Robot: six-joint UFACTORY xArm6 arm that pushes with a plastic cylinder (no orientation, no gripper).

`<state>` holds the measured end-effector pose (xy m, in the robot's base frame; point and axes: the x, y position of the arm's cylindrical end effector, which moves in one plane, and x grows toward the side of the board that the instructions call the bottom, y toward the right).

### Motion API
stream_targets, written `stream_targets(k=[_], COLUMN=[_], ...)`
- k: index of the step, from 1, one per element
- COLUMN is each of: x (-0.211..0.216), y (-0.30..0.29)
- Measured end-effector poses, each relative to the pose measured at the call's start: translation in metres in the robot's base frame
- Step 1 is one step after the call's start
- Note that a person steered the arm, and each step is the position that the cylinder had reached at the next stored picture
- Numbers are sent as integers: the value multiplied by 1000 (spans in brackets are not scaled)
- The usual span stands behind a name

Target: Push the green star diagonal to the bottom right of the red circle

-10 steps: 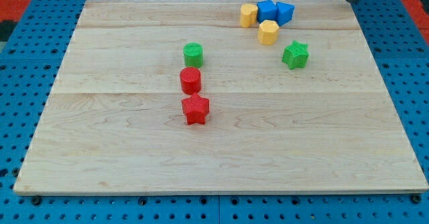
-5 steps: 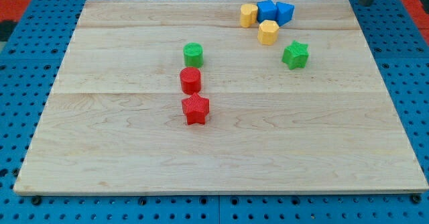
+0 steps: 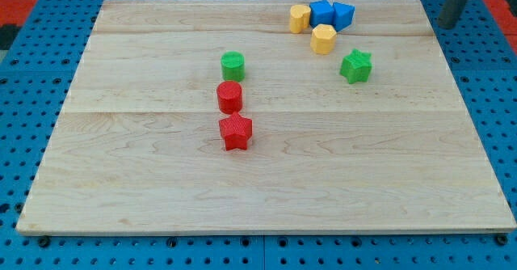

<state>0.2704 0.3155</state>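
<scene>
The green star (image 3: 355, 65) lies on the wooden board (image 3: 266, 189) at the upper right. The red circle (image 3: 229, 97) stands left of the middle, far to the star's left and slightly lower. My tip (image 3: 446, 25) is at the view's top right, just off the board's right edge, up and to the right of the green star and well apart from it.
A green circle (image 3: 233, 64) stands just above the red circle and a red star (image 3: 236, 132) just below it. Near the top edge are two yellow blocks (image 3: 300, 18) (image 3: 323, 39) and two blue blocks (image 3: 322, 13) (image 3: 343, 14), close above the green star.
The rod has come further down into view at the top right, moving down and right. No block has moved.
</scene>
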Motion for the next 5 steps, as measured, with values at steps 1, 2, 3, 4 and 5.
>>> stream_targets(k=[1, 2, 3, 4, 5], x=[16, 11, 16, 9, 31], y=[0, -1, -1, -30, -80])
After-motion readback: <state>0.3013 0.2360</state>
